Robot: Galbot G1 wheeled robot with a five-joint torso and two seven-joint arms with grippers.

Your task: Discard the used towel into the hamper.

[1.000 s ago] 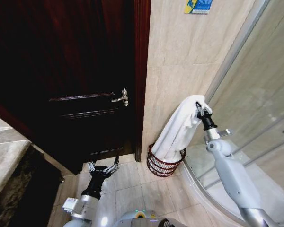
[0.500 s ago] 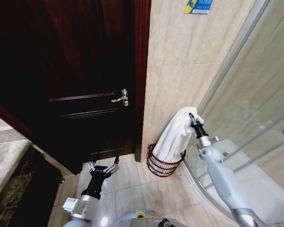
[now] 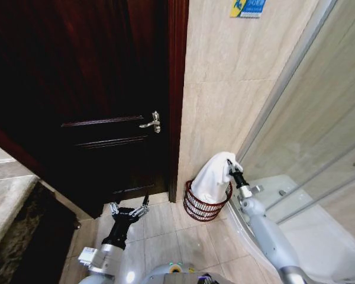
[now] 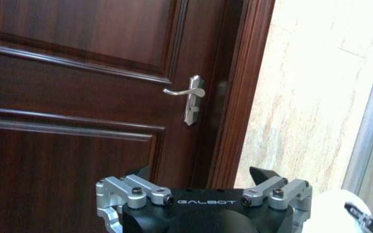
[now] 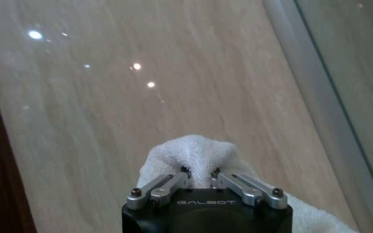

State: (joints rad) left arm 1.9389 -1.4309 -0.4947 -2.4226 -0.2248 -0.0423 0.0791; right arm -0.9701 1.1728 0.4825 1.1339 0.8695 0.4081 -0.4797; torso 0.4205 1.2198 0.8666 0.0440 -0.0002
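The hamper (image 3: pixel 206 203) stands on the floor at the wall's foot. Its towel (image 3: pixel 214 177) is mostly inside, top pinched in my right gripper (image 3: pixel 230 168) at one o'clock. Next, I judge: let go. My left gripper (image 3: pixel 129 209) idles spread, low by the door.

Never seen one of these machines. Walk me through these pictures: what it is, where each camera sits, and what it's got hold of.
It is a wheeled robot with two arms, in a bathroom. The wide picture looks down from its head. The right gripper has its jaws shut on a white towel, whose lower end hangs into the dark red hamper on the floor, by the tiled wall. The left gripper waits low before the dark door, jaws open. The other two pictures come from cameras on the wrists: the left faces the door handle, the right shows the pinched towel.
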